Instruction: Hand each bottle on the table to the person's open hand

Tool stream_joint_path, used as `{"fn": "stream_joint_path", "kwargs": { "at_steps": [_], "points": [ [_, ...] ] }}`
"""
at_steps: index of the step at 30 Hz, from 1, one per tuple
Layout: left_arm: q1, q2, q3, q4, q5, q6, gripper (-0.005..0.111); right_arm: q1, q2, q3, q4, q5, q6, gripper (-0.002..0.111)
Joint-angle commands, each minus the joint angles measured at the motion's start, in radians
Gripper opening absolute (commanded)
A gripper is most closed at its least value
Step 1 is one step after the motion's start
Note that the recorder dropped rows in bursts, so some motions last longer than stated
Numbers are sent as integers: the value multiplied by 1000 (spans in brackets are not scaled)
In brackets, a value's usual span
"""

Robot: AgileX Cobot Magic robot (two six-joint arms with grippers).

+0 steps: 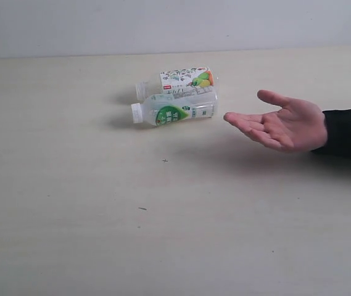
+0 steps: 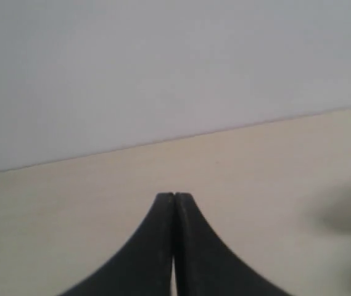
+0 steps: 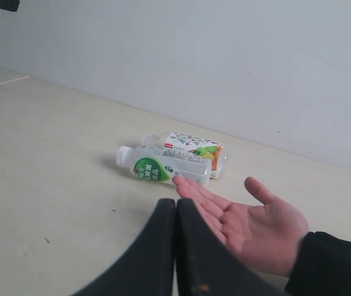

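— What is the hand (image 1: 283, 126) doing?

— It is spread open, palm up, fingers loose, gripping nothing. A dark sleeve (image 1: 348, 132) covers the wrist.

— And the bottles?

— Two show. Both lie on their sides on the table (image 1: 101, 216), out past the fingertips. The green-label bottle (image 1: 175, 110) is the closer one: near the fingertips, with a clear gap in the exterior view. Its white cap points away from the hand.

— The other one?

— The fruit-print bottle (image 1: 184, 78) lies just beyond the first, on the side away from the palm, pressed up against it. Its neck also points away from the hand.

— Are the grippers anywhere near the palm?

— The right gripper (image 3: 176, 202) faces the hand from the palm side, jaws pressed together, carrying nothing. The left gripper (image 2: 174, 196) is likewise closed tight and empty; how far it is from the hand I cannot tell, since its camera shows only table, wall and a bit of a white bottle cap.
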Motion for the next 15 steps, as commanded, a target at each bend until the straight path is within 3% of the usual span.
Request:
{"fn": "stream_joint_path", "kwargs": {
  "at_steps": [1, 2, 3, 4, 6, 8, 11, 15],
  "points": [
    [-3, 141, -287, 1, 438, 248, 0, 0, -3, 4, -1, -2, -4, 0],
    [-3, 190, -400, -15, 637, 343, 0, 0, -3, 4, -1, -2, -4, 0],
    [-3, 213, -443, -23, 716, 385, 0, 0, -3, 4, -1, -2, -4, 0],
    [-3, 256, -532, -63, 883, 522, 0, 0, -3, 4, -1, -2, -4, 0],
    [-20, 293, -590, -120, 1020, 723, 0, 0, -3, 4, -1, -2, -4, 0],
    [-65, 319, -616, -202, 985, 847, 0, 0, -3, 4, -1, -2, -4, 0],
    [-175, 366, -626, -374, 814, 974, 0, 0, -3, 4, -1, -2, -4, 0],
    [-321, 514, -724, -561, 783, 1129, 0, 0, -3, 4, -1, -2, -4, 0]
  ]
}}
